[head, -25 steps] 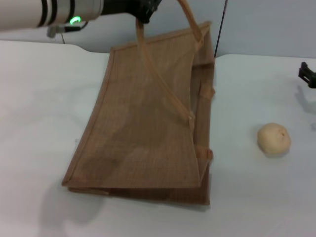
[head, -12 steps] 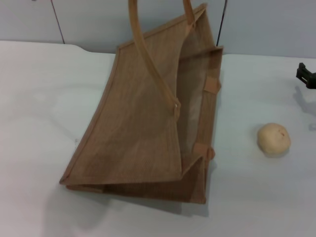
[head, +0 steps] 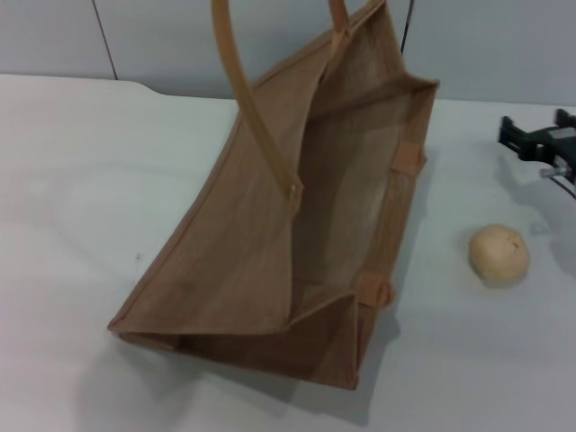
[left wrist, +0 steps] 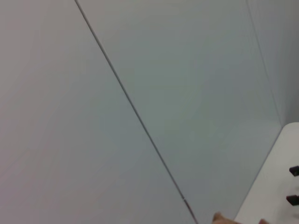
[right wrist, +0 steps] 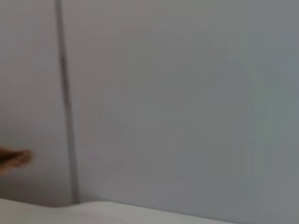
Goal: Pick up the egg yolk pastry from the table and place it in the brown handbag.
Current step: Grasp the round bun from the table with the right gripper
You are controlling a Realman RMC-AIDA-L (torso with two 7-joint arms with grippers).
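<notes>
The egg yolk pastry (head: 499, 253), a pale round bun, lies on the white table (head: 72, 180) to the right of the brown handbag (head: 243, 252). The bag lies tilted with its mouth gaping toward the right. Its near handle (head: 252, 108) is pulled taut and runs up out of the head view's top edge. My left gripper is out of view above the frame. My right gripper (head: 537, 135) is open and empty near the right edge, above the table and beyond the pastry. Its two dark fingertips (left wrist: 293, 171) show far off in the left wrist view.
A grey panelled wall (head: 162, 36) stands behind the table. A tan scrap of the bag (right wrist: 14, 158) shows at the edge of the right wrist view. White tabletop (head: 468, 360) surrounds the pastry.
The handle has gone higher and the bag's mouth has opened wider. My left arm has left the head view at the top. My right gripper has moved leftward into view.
</notes>
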